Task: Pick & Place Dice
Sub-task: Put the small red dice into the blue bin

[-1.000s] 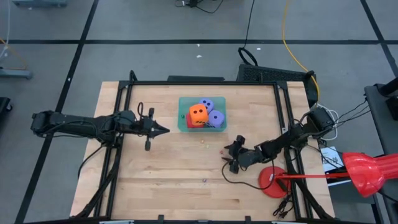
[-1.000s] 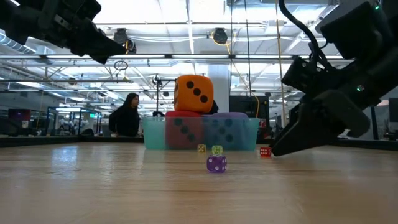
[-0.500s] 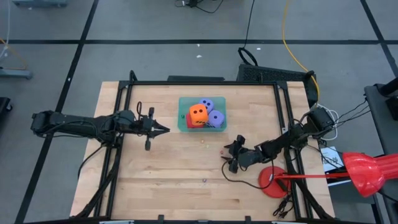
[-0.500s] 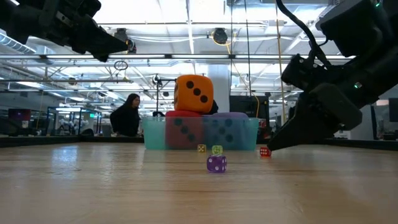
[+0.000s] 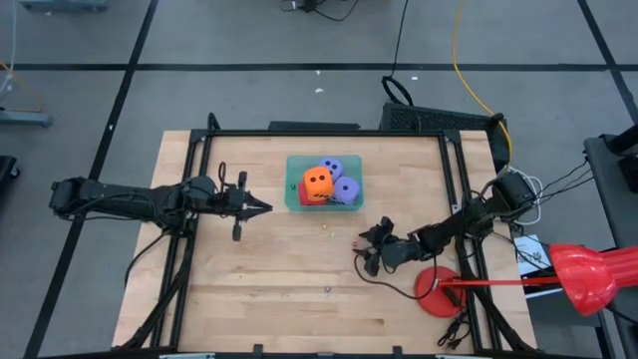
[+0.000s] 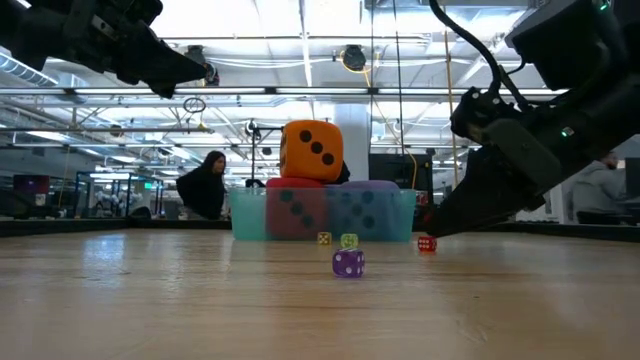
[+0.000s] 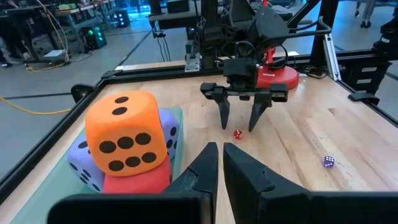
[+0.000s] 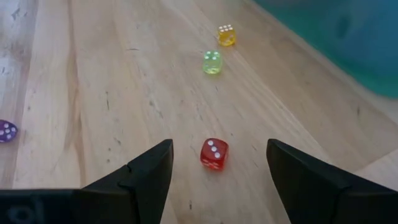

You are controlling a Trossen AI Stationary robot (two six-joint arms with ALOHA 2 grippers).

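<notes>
Straddling small red die [image 8: 214,154], right claw [image 8: 217,171] — yellow [image 8: 226,35], green [image 8: 212,63] ahead

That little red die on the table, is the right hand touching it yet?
Apart. The right wrist view shows the little red die lying on bare wood between the open fingers of the right hand, with clear gaps on both sides.

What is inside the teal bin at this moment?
The teal bin holds four soft dice: an orange die stacked on a red die, with two purple-blue dice beside them. The bin floor underneath is covered.
</notes>
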